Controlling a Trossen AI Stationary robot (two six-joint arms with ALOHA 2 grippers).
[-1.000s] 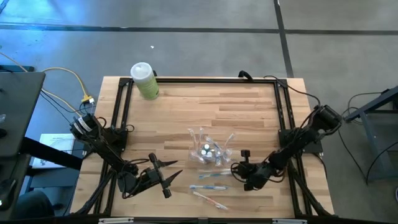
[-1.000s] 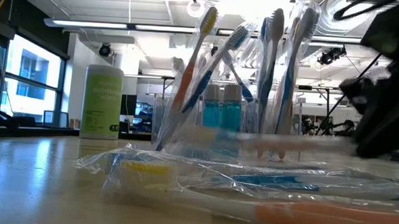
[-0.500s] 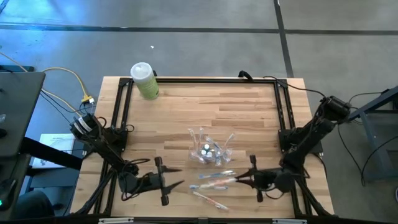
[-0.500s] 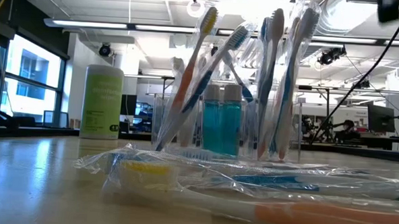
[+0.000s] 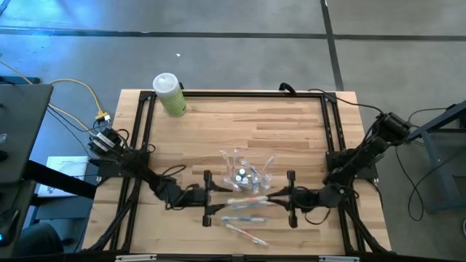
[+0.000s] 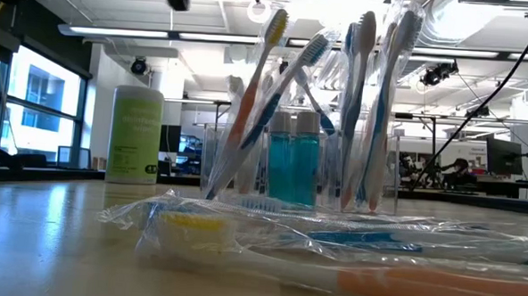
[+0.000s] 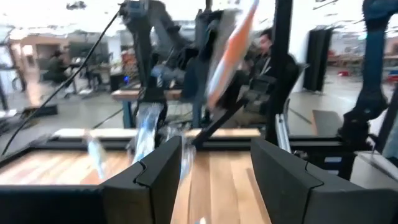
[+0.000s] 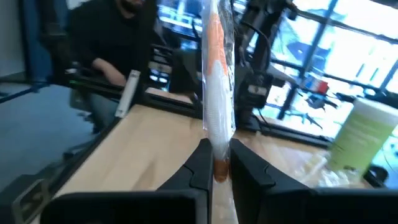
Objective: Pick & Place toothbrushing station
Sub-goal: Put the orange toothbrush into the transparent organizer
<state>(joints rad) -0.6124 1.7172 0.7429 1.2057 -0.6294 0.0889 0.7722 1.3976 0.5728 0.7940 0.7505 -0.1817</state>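
The clear holder [image 5: 244, 175] stands mid-table with upright toothbrushes and blue tubes [image 6: 292, 163] in it. My right gripper [image 5: 273, 197] is near the table's front, shut on a wrapped orange-and-white toothbrush [image 5: 247, 199] whose free end points at the left arm. My left gripper [image 5: 220, 199] faces it from the table's left, open, and the toothbrush [image 7: 229, 50] shows just ahead of its fingers. Three more wrapped toothbrushes, two blue [image 5: 244, 218] and one orange [image 5: 246, 234], lie flat on the table by the front edge. My right gripper pinches the wrapped toothbrush near one end [image 8: 217, 163] between its two fingers. The fingers come level from the table's right and lie along the toothbrush. It sticks straight out past the fingertips toward the left gripper, roughly level and clear of the table.
A pale green white-capped bottle [image 5: 170, 94] stands at the table's far left corner. A black frame [image 5: 233, 93] runs round the tabletop. In the wrist views a person [image 8: 118, 43] sits beyond the table.
My right gripper has risen from the table by the front edge, tipped up to level and taken the wrapped orange toothbrush up with it, clear of the wood. My left gripper has swung toward the table's right, toward the toothbrush's free end, and stayed open.
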